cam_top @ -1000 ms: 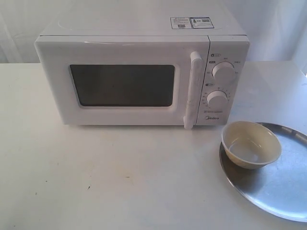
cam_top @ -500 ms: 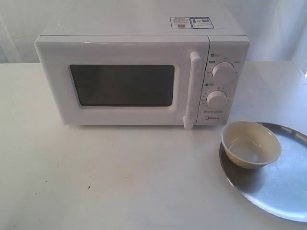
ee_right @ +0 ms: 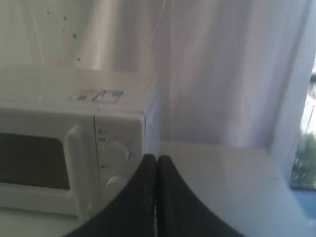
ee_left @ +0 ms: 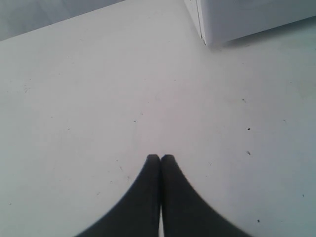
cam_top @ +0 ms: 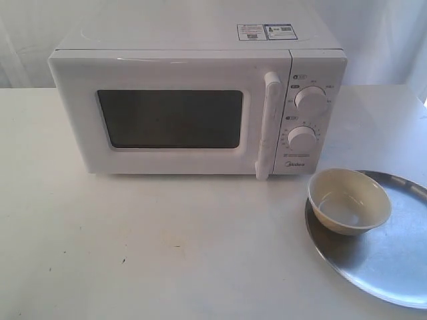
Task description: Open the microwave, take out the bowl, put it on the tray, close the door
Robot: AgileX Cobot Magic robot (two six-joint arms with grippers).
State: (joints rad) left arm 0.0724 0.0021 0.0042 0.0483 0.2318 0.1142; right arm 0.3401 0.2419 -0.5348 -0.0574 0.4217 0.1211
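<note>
White microwave (cam_top: 200, 100) at the back of the pale bench (cam_top: 167, 247), with its door (cam_top: 173, 163) shut flush against the body. Dark window (cam_top: 170, 119) in the door, with the vertical bar handle (cam_top: 267, 125) just beside the control panel. Grey "Midea" logo (cam_top: 295, 163) printed under the lower dial (cam_top: 302, 139). Small icons and scale marks ringing it and the upper dial (cam_top: 311, 101), too fine to read. Two stickers (cam_top: 267, 31) on the microwave's top above the panel, one with a blue patch, print too small to make out.

Silver metal tray (cam_top: 387, 267) in front of the microwave's dial end, partly cut off by the edge of the exterior view. Cream-beige bowl (cam_top: 349, 201) upright on the tray, on the rim side nearest the microwave, well apart from the door.

Left gripper (ee_left: 160, 158) pressed together on nothing, above bare bench near a lower corner of the microwave. Right gripper (ee_right: 156, 158) likewise closed tight and holding nothing, raised in front of the microwave's dial side.

Same as a second ago and half a second ago: door, bowl and tray exactly where they were, no shift anywhere in the exterior view.
</note>
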